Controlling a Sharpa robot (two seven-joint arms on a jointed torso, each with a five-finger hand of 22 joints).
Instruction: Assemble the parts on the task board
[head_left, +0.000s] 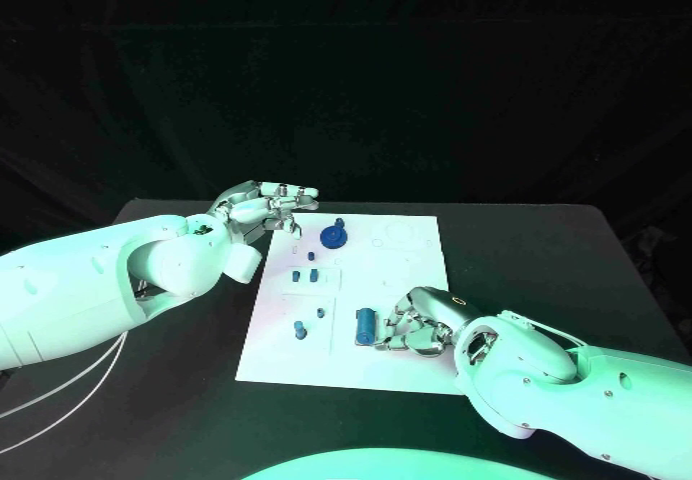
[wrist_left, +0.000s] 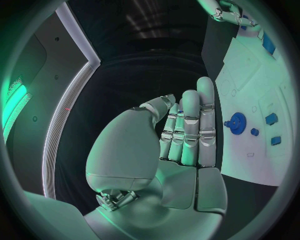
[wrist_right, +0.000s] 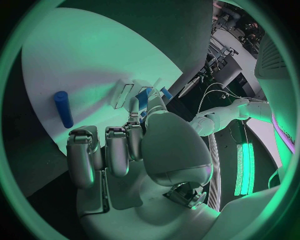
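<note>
Right hand (head_left: 411, 325) partly hides a blue cylinder (head_left: 365, 322).

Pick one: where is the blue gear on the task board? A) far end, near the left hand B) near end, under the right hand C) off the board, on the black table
A: the blue gear sits at the far end of the task board, beside the left hand; the right hand is at the near end.

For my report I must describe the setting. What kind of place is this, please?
Probably a robotics lab or test bench. A white task board with small blue parts, such as a blue gear, lies on a black table against dark drapes, with the left hand and right hand over it.
</note>
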